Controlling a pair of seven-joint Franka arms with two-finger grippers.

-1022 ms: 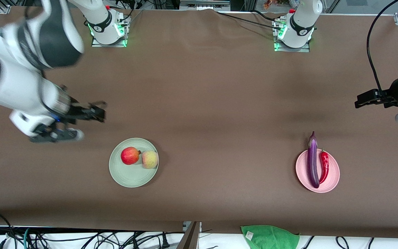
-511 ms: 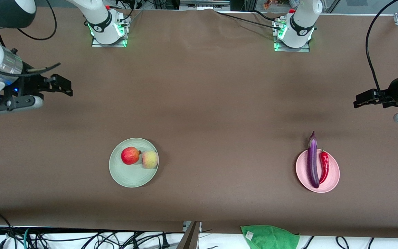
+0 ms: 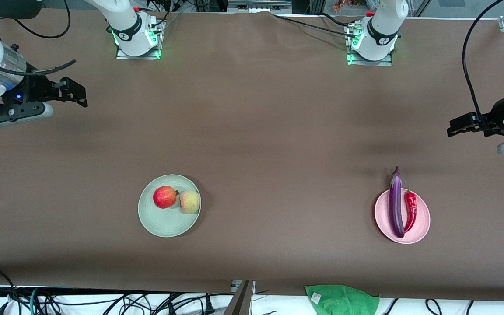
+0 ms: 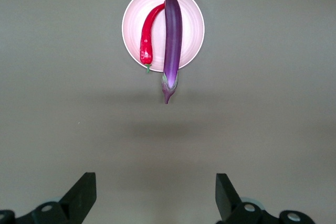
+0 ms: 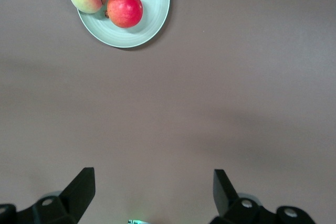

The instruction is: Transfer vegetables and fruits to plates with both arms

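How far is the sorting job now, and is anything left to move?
Done: the apple and peach lie on the green plate; the eggplant and chili pepper lie on the pink plate. The left gripper and right gripper are open, holding nothing. Nothing looks left.

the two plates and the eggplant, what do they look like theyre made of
The mint green plate and the pink plate look like matte plastic or melamine: flat colour, no glare, though glazed ceramic cannot be ruled out. The eggplant has smooth glossy skin with a highlight; real or plastic replica is unclear.
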